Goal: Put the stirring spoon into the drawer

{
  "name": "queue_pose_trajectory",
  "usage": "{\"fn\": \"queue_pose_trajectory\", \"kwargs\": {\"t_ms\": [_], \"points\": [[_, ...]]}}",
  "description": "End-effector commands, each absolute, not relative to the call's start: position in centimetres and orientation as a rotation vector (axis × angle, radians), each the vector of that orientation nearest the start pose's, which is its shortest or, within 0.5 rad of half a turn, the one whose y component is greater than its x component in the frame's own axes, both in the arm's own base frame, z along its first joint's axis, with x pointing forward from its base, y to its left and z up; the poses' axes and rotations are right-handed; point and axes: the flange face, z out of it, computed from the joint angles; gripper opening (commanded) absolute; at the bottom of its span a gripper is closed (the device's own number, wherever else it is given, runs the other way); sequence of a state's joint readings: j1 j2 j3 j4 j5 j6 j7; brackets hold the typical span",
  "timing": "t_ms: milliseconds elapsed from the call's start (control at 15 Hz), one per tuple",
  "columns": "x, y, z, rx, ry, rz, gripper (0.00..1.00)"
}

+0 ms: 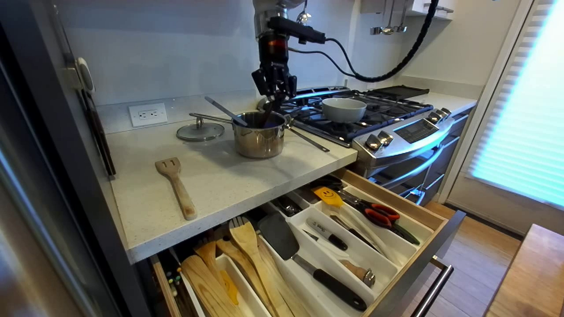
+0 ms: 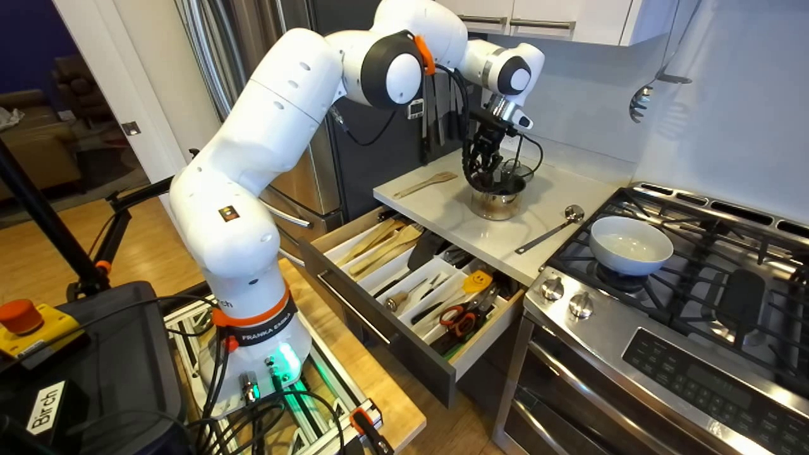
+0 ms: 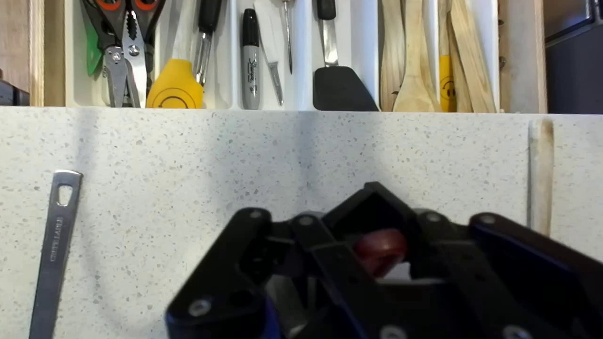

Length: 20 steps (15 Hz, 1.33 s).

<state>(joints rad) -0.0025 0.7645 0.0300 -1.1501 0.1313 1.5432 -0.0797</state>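
1 gripper (image 1: 276,101) abv pot (image 1: 260,141), drawer (image 1: 418,264) out

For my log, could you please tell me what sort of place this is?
A kitchen, probably in a home: a gas stove, a steel pot and an open utensil drawer show it.

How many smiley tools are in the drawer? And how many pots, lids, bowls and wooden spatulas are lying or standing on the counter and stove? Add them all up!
Smiley tools in the drawer: 2
Pot: 1
Lid: 1
Bowl: 1
Wooden spatula: 1
Total: 6
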Motion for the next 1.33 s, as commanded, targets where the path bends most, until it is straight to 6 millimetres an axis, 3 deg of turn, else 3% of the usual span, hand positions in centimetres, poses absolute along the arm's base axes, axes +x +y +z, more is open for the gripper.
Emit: {"fn": "queue_pose_trajectory", "kwargs": {"t_ms": [0,333,400,467,600,733,1067,1133,1200,1267], "points": [[70.3,3.0,36.1,-2.887,-0.145,0.500,0.02],[69.7,3.1,40.2,-2.878,-0.149,0.402,0.02],[69.4,3.1,40.0,-2.878,-0.152,0.436,0.23],[69.0,3.1,40.2,-2.860,-0.171,0.468,0.32],[68.8,2.3,40.3,-2.836,-0.050,0.490,0.46],[69.6,1.4,38.7,-2.855,0.081,0.436,0.61],[70.8,-1.2,35.0,-2.996,0.007,0.397,0.98],[71.3,-1.6,35.2,-3.048,0.052,0.329,1.00],[71.1,-1.3,35.6,-2.977,0.034,0.386,0.89],[71.4,-1.6,35.3,-3.005,0.036,0.353,0.96]]}}
